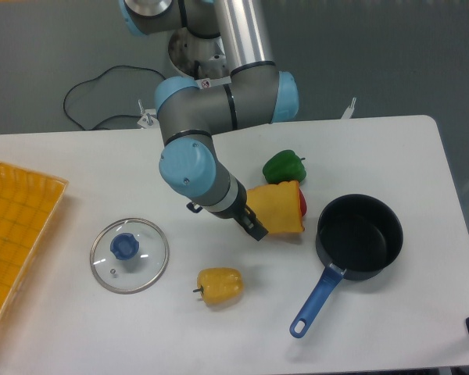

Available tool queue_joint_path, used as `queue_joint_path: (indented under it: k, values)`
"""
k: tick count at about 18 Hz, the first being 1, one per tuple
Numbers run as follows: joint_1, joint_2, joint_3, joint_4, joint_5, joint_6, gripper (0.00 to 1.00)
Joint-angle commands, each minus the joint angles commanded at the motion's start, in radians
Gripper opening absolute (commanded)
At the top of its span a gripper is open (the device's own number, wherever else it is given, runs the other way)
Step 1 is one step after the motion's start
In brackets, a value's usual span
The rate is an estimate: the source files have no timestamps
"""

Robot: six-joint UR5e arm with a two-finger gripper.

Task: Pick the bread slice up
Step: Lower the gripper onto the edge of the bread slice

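- Gripper [254,228]: you see its dark fingers angled down and to the right, their tip at the lower left edge of the bread slice [277,207]; from this view you cannot tell whether the jaws are spread or closed, nor whether they touch the slab.
- Bread slice: you find it as a yellow-orange slab with a darker orange edge along its right side, lying on the white table [391,148] near the middle, between the arm's wrist and the black pot [359,237].
- Red object [302,203]: you see only a small red sliver showing at the right edge of the slice; what it is cannot be made out.
- Green bell pepper [284,166]: it sits just behind the slice, close to its top edge.
- Black pot: it stands to the right of the slice, open side up, with a blue handle [316,303] pointing toward the lower left.
- Yellow bell pepper [220,286]: it lies in front of the gripper, apart from the slice, stem to the left.
- Glass lid [130,255]: it rests flat to the left, blue knob up.
- Yellow tray [19,223]: it occupies the far left edge.
- Writing: you can see a small red-and-white sticker [205,83] on the arm's joint, too small to read.
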Motion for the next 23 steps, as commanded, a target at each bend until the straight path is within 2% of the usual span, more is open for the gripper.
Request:
queue_joint_path:
  k: [5, 15, 23]
  values:
    - [0.023, 0.0, -0.052, 0.008, 0.003, -0.003, 1.0]
    - [0.081, 0.009, -0.061, 0.011, 0.006, 0.008, 1.0]
    - [0.081, 0.009, -0.078, 0.014, 0.052, 0.034, 1.0]
